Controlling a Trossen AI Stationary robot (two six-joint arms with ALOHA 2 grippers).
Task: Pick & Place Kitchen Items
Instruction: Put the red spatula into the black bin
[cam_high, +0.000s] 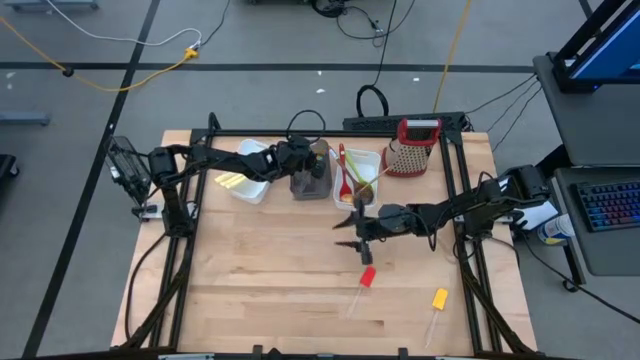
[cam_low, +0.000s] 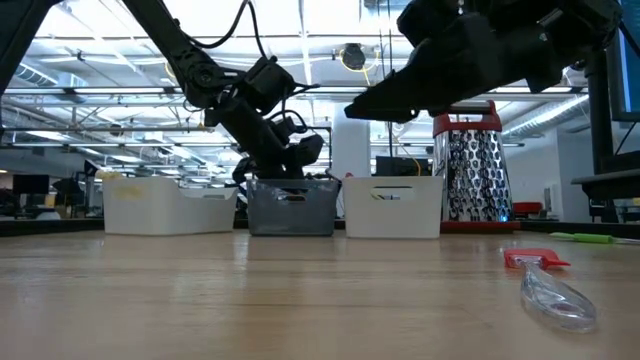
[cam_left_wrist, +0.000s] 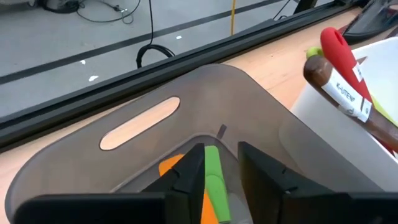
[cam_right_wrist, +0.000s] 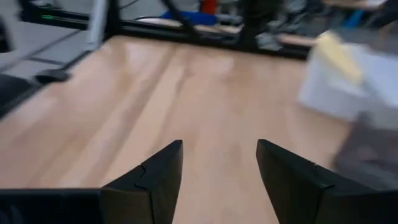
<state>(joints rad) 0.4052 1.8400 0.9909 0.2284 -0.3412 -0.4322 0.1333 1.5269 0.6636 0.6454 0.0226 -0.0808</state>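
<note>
Across our wooden counter (cam_high: 260, 290), we see green and orange spatulas (cam_left_wrist: 212, 180) in the grey tub (cam_high: 311, 180) beneath the half-parted left end effector (cam_left_wrist: 221, 171), while the right end effector (cam_right_wrist: 219, 163) hovers open above the red spatula (cam_high: 367, 277).

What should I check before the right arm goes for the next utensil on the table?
1. Right end effector open and empty: ok, the fingers stand apart with only bare table between them.
2. Red-headed spatula free on the table: ok, nothing lies on it.
3. Yellow-headed spatula free on the table: ok, it lies apart from the red one.
4. Left end effector clear of the grey tub: not ok, it hangs over the tub.
5. Left end effector has let go: cannot tell, green and orange utensils show between its fingers.
</note>
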